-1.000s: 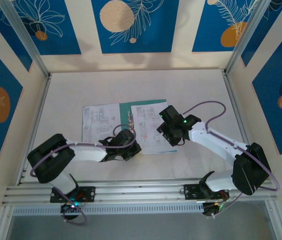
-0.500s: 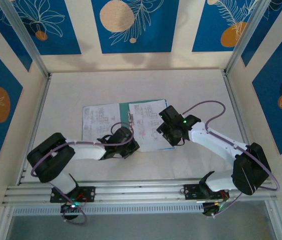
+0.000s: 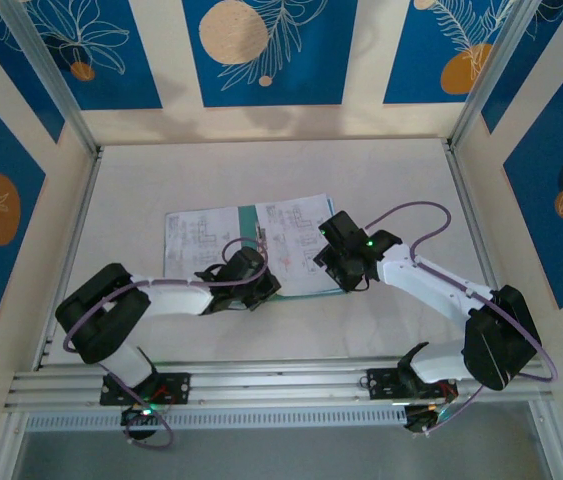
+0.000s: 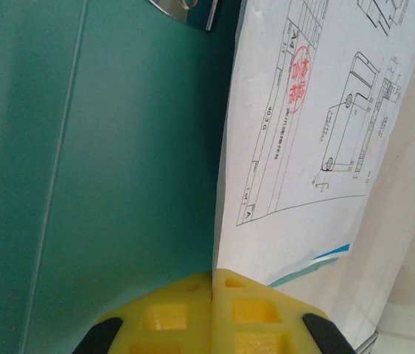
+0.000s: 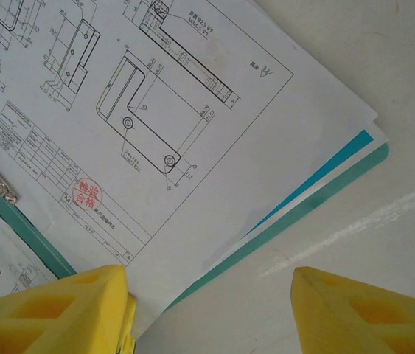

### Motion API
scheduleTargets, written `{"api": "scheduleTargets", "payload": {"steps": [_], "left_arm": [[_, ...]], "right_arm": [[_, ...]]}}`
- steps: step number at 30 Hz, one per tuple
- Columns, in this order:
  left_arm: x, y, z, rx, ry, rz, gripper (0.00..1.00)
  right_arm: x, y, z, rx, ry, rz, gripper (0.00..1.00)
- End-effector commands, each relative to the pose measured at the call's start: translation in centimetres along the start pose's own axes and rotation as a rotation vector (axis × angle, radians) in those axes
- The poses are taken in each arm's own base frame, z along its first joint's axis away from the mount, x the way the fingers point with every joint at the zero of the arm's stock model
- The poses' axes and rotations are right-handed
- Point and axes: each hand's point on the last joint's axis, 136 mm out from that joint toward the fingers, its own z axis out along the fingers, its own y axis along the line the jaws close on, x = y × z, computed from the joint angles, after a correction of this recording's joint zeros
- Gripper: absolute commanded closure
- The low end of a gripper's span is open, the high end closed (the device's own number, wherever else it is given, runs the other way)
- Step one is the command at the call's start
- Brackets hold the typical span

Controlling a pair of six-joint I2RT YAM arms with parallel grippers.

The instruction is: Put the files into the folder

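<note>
The files (image 3: 296, 245) lie on the open folder's (image 4: 119, 184) right half, long axis pointing away from the arms. The left fingers (image 4: 170, 317), shut, meet the sheets' inner edge. The right fingers (image 5: 60, 302), half open and empty, straddle the near outer corner.

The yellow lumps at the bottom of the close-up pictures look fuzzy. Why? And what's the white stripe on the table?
Left wrist view: the yellow fingers sit right by the lens, so they blur, while the paper looks sharp. Right wrist view: same soft fingers; the stripe on the table is light glare. Top view: evenly lit, soft shadows.
</note>
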Motion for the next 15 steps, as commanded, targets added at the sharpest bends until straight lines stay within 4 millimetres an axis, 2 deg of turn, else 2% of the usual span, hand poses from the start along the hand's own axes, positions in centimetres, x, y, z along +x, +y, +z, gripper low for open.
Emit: {"api": "scheduleTargets", "payload": {"steps": [1,15], "left_arm": [[-0.7,0.5,0.2,-0.028,-0.019,0.007,1.00],[-0.9,2.2,0.1,-0.060,-0.044,-0.013,1.00]], "right_arm": [[-0.2,-0.7,0.4,0.020,-0.004,-0.005,0.39],[-0.1,-1.1,0.6,0.026,0.000,0.000,0.39]]}}
